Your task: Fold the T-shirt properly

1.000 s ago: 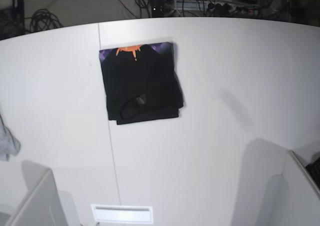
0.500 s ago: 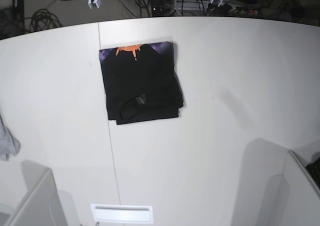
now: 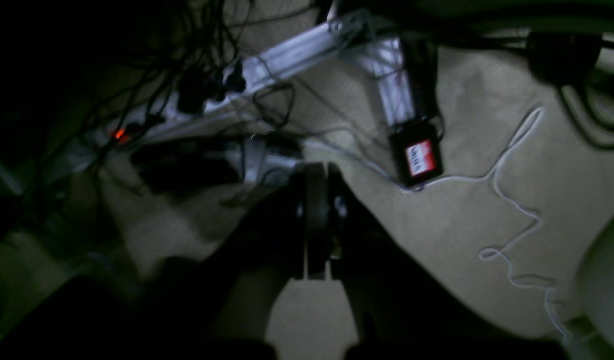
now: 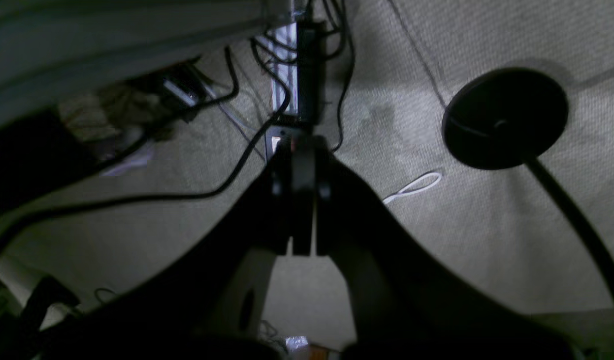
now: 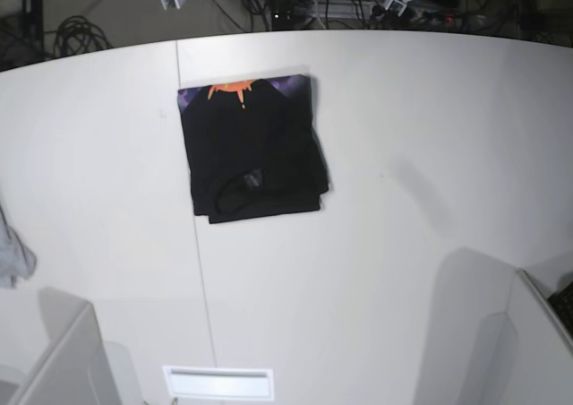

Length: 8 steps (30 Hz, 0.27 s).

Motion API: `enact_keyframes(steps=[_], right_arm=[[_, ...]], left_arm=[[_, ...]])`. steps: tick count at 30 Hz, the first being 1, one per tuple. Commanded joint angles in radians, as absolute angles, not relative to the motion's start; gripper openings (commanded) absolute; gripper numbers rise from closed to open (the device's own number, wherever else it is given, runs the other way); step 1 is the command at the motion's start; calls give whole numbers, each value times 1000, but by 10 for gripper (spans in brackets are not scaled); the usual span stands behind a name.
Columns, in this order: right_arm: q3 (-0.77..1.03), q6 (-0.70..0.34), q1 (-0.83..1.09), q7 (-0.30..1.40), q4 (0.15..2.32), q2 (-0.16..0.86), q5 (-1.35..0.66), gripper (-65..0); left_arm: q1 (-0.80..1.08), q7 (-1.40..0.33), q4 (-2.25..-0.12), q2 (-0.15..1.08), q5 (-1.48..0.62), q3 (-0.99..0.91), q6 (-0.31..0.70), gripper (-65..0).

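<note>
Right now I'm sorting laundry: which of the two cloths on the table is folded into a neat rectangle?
The black T-shirt, lying folded flat mid-table; the grey cloth is bunched at the table's edge.

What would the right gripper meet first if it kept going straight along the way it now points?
Probably the black power strip and cables on the carpet ahead of the right gripper; depth is unclear.

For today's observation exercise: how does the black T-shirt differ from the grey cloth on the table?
The T-shirt is black with an orange-and-purple strip showing at its far edge; the grey cloth is plain.
The T-shirt is folded into a flat rectangle; the grey cloth is crumpled.
The T-shirt lies fully in view, the grey cloth is cut by the frame's edge.
Both rest on the white table.
</note>
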<state>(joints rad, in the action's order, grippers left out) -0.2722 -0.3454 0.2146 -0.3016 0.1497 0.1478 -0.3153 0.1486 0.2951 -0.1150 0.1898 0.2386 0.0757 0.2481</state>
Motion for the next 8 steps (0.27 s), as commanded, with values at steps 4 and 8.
enact_keyframes(steps=[4, 8], right_arm=[[-268, -352, 219, -314, 147, 131, -321, -650], [-269, -352, 229, -317, 147, 111, -320, -650]], left_arm=[[150, 297, -116, 206, 236, 70, 245, -650], [139, 297, -156, 202, 236, 79, 245, -650]])
